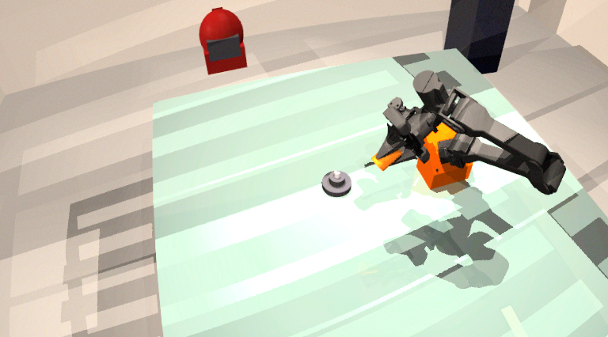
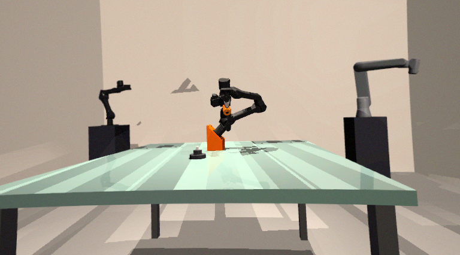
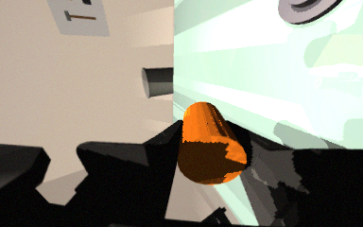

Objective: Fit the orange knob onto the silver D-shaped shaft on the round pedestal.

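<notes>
My gripper (image 1: 389, 156) (image 2: 226, 106) (image 3: 202, 124) is shut on the orange knob (image 1: 381, 161) (image 2: 224, 111) (image 3: 203, 120) and holds it in the air, well above the table. The knob is tilted far over, nearly on its side; its end with a dark hole faces the exterior view. The hole's flat side is too small to make out. The round dark grey pedestal (image 1: 329, 188) (image 2: 197, 156) (image 3: 289, 12) stands on the table, left of the knob in the top and exterior views. Its silver shaft (image 1: 336, 174) (image 2: 197, 148) points up with nothing on it; its flat side cannot be made out.
The arm's orange base (image 1: 441, 169) (image 2: 213, 142) stands on the greenish table (image 1: 201, 149) (image 2: 203, 197), close behind the knob. A red object with a dark panel (image 1: 222, 31) is beyond the table's edge. Other arms on dark columns (image 2: 108, 142) (image 2: 368, 147) stand off the table.
</notes>
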Action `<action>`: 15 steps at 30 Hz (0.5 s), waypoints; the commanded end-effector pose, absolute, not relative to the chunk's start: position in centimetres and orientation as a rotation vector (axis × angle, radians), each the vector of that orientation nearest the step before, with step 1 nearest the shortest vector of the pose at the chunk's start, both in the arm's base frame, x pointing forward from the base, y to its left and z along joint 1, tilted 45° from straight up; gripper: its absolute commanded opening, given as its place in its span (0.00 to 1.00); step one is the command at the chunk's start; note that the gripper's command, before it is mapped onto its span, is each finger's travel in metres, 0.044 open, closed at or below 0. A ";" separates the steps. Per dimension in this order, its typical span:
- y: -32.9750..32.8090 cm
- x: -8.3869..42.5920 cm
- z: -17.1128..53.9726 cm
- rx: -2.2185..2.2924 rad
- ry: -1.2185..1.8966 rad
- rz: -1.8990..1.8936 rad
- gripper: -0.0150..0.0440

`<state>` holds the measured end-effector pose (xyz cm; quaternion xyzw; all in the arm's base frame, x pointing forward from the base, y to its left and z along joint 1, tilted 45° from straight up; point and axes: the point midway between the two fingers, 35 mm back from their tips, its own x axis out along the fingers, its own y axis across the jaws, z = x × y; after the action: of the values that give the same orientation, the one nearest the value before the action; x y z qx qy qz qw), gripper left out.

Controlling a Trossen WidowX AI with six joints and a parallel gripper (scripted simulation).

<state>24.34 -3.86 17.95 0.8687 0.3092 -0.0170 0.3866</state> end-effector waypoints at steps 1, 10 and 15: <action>-3.6 24.6 17.7 2.186 0.831 -0.065 0.25; -2.4 25.2 16.7 2.101 1.032 -0.163 0.25; -1.7 25.5 16.1 2.042 1.153 -0.220 0.25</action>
<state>25.21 -1.98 16.43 0.8155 0.4265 -0.0751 0.3839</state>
